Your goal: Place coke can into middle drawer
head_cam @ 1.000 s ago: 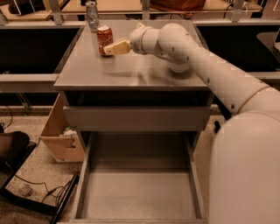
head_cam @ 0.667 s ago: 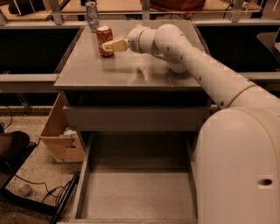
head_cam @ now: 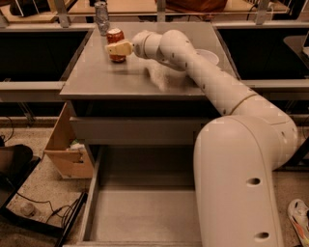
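Observation:
The coke can, red with a silver top, stands upright at the back left of the grey cabinet top. My gripper reaches in from the right and sits at the can, its cream tip crossing the front of the can's lower half. The middle drawer is pulled out below, at the bottom of the view, and its flat grey floor is bare. My arm's large white body covers the drawer's right part.
A silvery-grey can stands just behind the coke can. A white bowl sits on the cabinet top, partly behind my arm. A plain grey drawer front is above the open drawer. A cardboard box and cables are on the floor at left.
My gripper has moved left across the cabinet top and now overlaps the coke can. The can has stayed upright in the same place.

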Motion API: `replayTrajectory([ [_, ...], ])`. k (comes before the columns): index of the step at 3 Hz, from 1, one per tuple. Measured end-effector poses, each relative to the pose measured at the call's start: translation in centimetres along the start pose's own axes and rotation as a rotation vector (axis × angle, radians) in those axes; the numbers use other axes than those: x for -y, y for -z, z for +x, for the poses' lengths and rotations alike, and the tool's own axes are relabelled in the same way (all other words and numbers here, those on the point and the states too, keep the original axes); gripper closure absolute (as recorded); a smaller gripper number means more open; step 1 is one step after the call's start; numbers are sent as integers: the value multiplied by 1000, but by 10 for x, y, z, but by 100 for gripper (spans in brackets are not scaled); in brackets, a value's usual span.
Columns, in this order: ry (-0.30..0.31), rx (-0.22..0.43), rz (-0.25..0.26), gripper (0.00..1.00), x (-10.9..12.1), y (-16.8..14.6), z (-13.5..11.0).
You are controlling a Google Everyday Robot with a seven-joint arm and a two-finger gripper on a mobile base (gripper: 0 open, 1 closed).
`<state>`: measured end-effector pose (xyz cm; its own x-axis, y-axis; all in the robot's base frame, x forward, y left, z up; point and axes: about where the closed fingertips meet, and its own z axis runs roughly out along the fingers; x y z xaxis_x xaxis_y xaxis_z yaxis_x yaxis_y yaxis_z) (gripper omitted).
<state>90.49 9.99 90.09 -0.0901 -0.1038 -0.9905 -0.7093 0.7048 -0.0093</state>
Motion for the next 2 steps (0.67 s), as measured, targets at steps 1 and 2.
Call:
replayTrajectory([
  [1, 0, -12, -18, 3, -8, -18, 1],
  [2, 10, -21, -25, 25, -15, -25, 0],
])
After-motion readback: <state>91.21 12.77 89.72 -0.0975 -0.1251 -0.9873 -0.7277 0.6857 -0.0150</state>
